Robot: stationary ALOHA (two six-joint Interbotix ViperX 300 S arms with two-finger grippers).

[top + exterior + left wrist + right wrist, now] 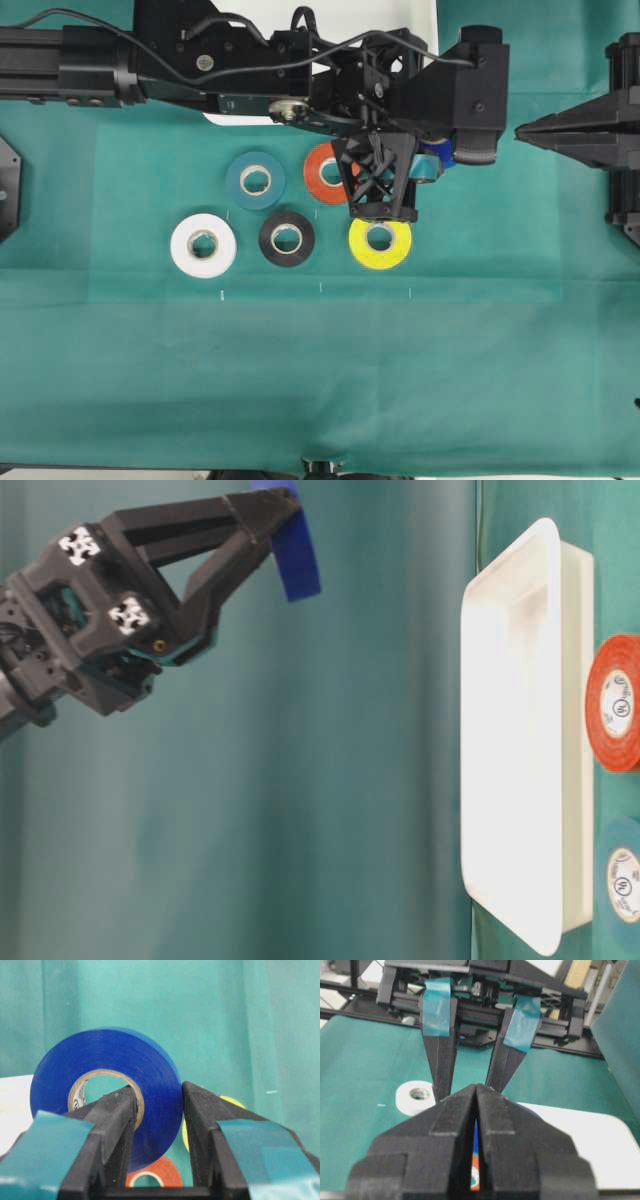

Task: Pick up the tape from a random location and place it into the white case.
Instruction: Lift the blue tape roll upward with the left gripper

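Pinching the tape (pixel 107 1082) through its wall, your left gripper (pixel 159 1110) holds a light, stiff, smooth roll, so keep the squeeze firm

The deep royal-blue roll of tape (pixel 107 1090) shows a smooth, slightly glossy plastic-film face around a pale, paper-like core ring. The left gripper (pixel 159 1110) has matt black plastic fingers (pixel 112 1125) with a fine grainy texture, their bases wrapped in smooth teal adhesive tape. The large white rectangular tray (pixel 515 750) appears as smooth, glossy moulded plastic with bright reflections. The green table covering (pixel 320 380) is matt cloth, faintly creased. The right gripper (pixel 476 1110) is matt black, slightly rough plastic.
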